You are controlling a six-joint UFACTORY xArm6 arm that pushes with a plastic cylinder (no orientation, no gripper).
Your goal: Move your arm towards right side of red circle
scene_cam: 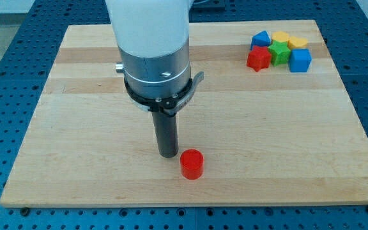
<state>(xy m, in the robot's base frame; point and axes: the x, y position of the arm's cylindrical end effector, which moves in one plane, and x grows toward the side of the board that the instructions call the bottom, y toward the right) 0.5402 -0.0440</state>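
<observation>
Sitting at about ten o'clock of the red circle (191, 164), just beside it and perhaps touching, my tip (168, 155) is a bare rod gripping nothing. Rounding to its three o'clock side remains undone.

Wooden board (248, 128) carrying coloured blocks
Red cylinder (191, 164) sits just right of my tip (168, 154); far up-right huddle a red star (258, 59), green star (278, 53), two yellow blocks (289, 41), two blue blocks (299, 60)
</observation>
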